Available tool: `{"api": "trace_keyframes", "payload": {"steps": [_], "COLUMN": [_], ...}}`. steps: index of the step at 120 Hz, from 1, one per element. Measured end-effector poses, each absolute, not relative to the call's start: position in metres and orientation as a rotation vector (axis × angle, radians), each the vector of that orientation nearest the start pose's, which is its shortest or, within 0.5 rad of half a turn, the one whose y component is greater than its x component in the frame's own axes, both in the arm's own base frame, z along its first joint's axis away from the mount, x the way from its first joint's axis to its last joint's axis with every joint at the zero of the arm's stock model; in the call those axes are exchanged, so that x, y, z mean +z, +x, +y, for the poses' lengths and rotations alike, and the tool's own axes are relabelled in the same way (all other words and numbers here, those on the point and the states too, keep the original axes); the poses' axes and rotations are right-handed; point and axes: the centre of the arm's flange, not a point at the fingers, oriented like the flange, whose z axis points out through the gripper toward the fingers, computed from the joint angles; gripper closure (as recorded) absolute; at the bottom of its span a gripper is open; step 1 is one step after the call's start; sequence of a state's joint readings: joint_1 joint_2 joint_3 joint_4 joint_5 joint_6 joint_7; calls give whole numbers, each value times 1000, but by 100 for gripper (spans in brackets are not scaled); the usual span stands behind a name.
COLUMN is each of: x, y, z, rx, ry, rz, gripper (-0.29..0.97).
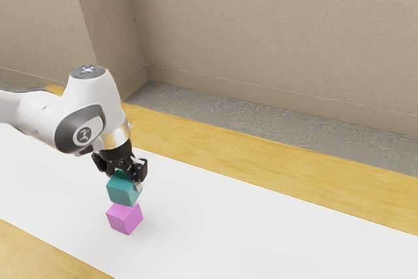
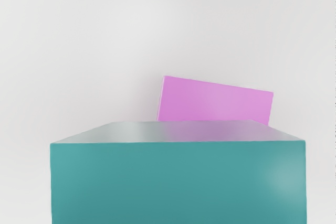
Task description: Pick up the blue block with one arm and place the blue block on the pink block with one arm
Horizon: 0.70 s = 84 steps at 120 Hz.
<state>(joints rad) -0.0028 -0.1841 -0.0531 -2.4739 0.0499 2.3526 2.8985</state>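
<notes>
Blue block point(image 1: 123, 189), teal in shade, held clear of the white tabletop point(image 1: 274, 233), directly over the pink block point(image 1: 124, 218); contact between the two impossible to judge. Arm point(image 1: 72, 119) reaching in from the exterior view's left. End effector point(image 1: 123, 172) closed narrow on the blue block's upper sides, gripping it. Pink block flat on the tabletop, peeking past the blue block's far edge in the wrist view.

Blue block point(image 1: 123, 189), a teal-tinted cube, pinched from two sides in the gripper point(image 1: 125, 176), one corner turned toward the exterior view's camera. Directly at 6 o'clock of it, pink block point(image 1: 124, 218), a magenta cube of like size, flat on the white tabletop point(image 1: 261, 227). Contact between the two not discernible. In the wrist view, pink face peeking past the teal cube's far edge, slightly skewed against it.
</notes>
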Motion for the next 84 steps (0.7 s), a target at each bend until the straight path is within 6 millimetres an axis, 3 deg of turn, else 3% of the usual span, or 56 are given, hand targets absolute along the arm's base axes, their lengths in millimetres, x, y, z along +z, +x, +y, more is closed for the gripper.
{"api": "trace_keyframes", "payload": {"steps": [53,68,84], "x": [358,359,359], "y": [448,448,447], "z": [-17,-13,-8], "rx": [79,88,94], "ry": [-235,-238,-247], "rz": [3070,3067,3067], "gripper": [41,23,12]}}
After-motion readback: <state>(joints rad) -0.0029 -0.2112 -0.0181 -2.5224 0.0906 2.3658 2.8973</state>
